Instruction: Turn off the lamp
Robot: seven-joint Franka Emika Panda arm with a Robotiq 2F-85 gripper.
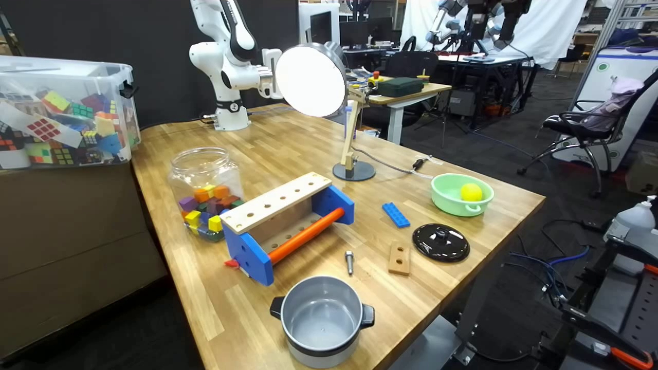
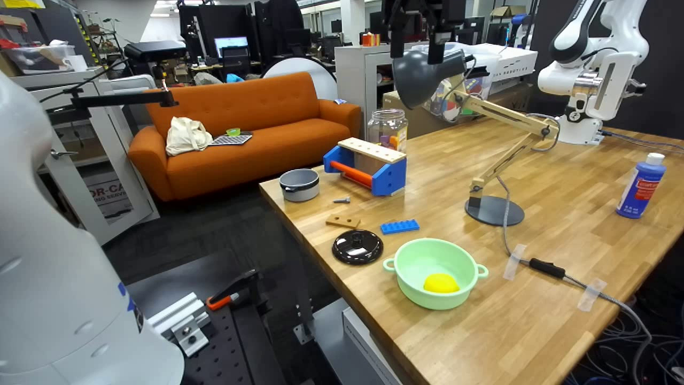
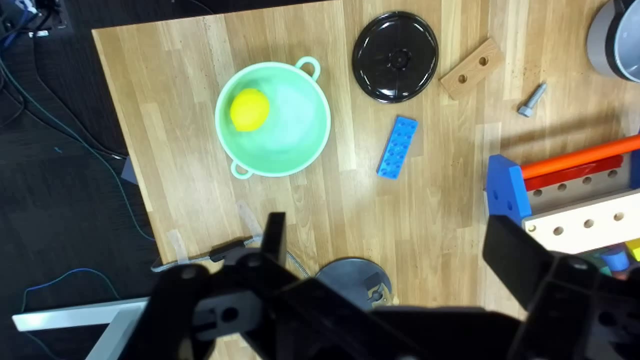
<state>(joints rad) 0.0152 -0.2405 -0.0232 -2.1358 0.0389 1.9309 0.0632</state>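
Tall desk lamp [image 1: 312,81], round grey head, jointed pale-wood arm, flat dark disc base, stands on light wooden worktop [image 1: 288,141]. Disc face bright white: lit. Claw [image 3: 387,227] wide, fingers well apart. In an exterior view it hangs at the top edge, overlapping the lamp's head in the picture; can't tell if touching. Wrist view: lamp base shows low between the fingers, partly hidden by the claw. Grey cord [image 2: 505,235] runs from the lamp to black inline switch [image 2: 546,268]; clear tape strips [image 2: 511,270] cross the cord on either side of the switch.

Also on worktop: mint-green two-handled bowl [image 3: 300,120] near a corner, yellow ball [image 3: 249,109] inside; glossy black round lid [image 3: 395,57] near the bowl; blue studded plastic brick [image 3: 397,147]; flat brown wooden piece with two holes [image 3: 473,68]; grey metal bolt [image 3: 532,100] lying down. Toolbox with blue ends, orange rod and pale holed top [image 1: 276,202]; upright grey pot with black handles [image 1: 321,313] near it; clear jar of coloured blocks [image 1: 205,167] just beside it. Blue bottle with white cap [image 2: 641,187] upright. White jointed robot arm [image 1: 208,57] at worktop's far end in both exterior views.
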